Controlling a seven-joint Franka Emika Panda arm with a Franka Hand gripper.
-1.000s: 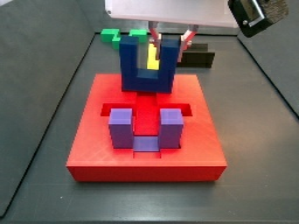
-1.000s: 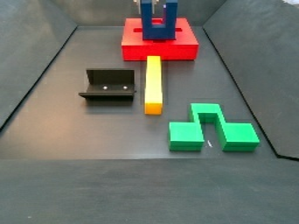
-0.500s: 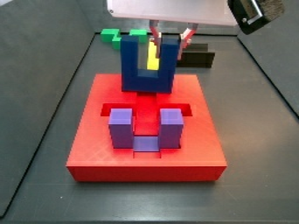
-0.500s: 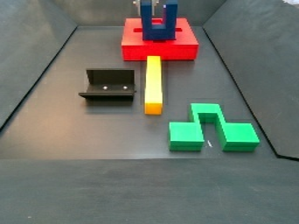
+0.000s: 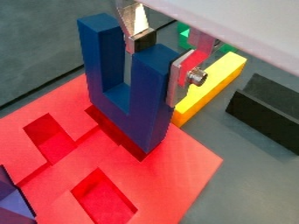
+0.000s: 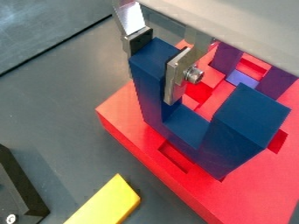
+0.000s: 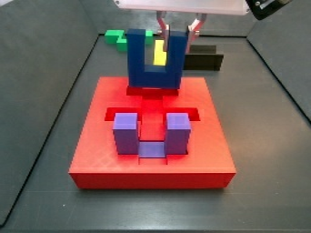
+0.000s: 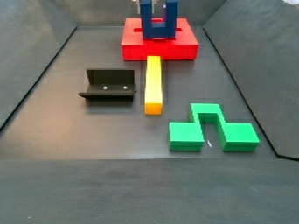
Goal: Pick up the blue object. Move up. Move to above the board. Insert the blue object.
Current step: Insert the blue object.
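Note:
The blue object [image 7: 155,65], a dark blue U-shaped block, stands upright with its prongs up over the far part of the red board [image 7: 152,162]. My gripper [image 7: 177,27] comes down from above and is shut on one prong. Both wrist views show that prong between the silver fingers [image 5: 184,77] [image 6: 176,75], with the gripper [image 5: 162,63] [image 6: 158,59] around it. The blue object's [image 5: 126,87] [image 6: 205,127] base is down at the board's [image 5: 176,179] [image 6: 122,118] top near its edge. I cannot tell whether it sits in a recess. In a side view the blue object [image 8: 158,19] rises from the board [image 8: 160,44].
A purple U-shaped block [image 7: 152,135] sits in a recess toward the board's near end. A yellow bar [image 8: 153,83] lies on the floor beside the board. The fixture [image 8: 107,86] and a green block [image 8: 212,127] are further out. Open recesses [image 5: 103,194] show in the board.
In a side view the gripper and the blue object have shifted slightly toward the board's far edge. The gripper's housing now sits higher in the picture.

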